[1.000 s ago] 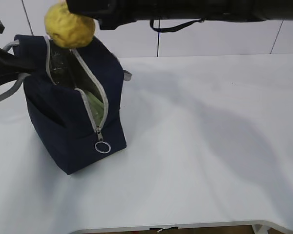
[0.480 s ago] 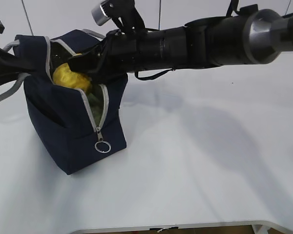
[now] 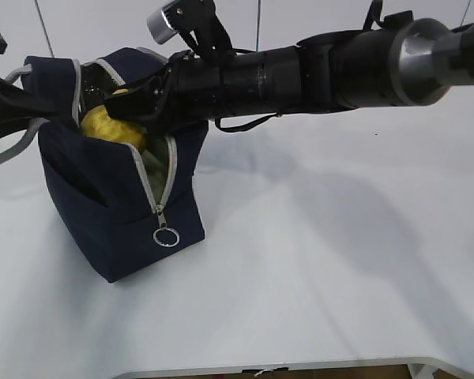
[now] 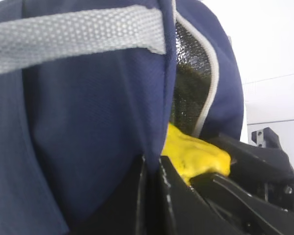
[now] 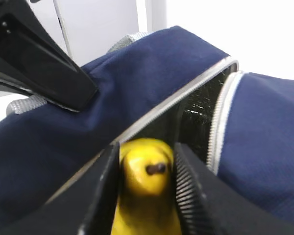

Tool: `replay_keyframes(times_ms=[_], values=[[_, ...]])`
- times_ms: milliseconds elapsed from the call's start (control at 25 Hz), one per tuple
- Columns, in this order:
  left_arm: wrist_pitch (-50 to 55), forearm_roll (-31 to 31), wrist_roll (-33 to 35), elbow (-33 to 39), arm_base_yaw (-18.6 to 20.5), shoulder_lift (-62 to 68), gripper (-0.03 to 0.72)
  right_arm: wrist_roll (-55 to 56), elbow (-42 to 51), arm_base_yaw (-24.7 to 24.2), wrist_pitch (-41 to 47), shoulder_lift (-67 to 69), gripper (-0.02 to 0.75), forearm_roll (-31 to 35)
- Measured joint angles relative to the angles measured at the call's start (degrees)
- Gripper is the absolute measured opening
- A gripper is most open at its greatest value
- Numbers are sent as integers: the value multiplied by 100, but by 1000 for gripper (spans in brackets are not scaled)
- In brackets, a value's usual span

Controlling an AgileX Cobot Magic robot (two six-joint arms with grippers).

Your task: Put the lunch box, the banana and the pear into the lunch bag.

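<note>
The navy lunch bag (image 3: 103, 205) stands open on the left of the white table. The yellow pear (image 3: 110, 126) sits in the bag's mouth, between the fingers of my right gripper (image 3: 126, 110). The right wrist view shows the pear (image 5: 147, 181) stem-up, with the jaws of the right gripper (image 5: 146, 149) against both its sides. My left gripper (image 4: 152, 164) is shut on the bag's navy wall (image 4: 88, 122), holding the mouth open, with the pear (image 4: 196, 154) just beyond it. A pale green sliver (image 3: 150, 162) below the pear looks like the lunch box. The banana is hidden.
The grey zipper with its metal ring pull (image 3: 166, 237) hangs down the bag's near end. A grey strap handle (image 4: 73, 36) lies across the bag's side. The right arm (image 3: 340, 67) reaches across from the right above the white table (image 3: 340, 260).
The right gripper has come down from above the bag and carried the pear into the bag's mouth. The left gripper and the bag have stayed in place.
</note>
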Motion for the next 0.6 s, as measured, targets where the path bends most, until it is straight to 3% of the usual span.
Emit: replay_keyframes(times_ms=[200, 600], values=[[0, 0, 0, 0, 0, 0, -13, 0, -8, 0, 47, 0, 347, 13], [0, 0, 58, 0, 0, 0, -13, 43, -58, 0, 55, -251, 350, 13]])
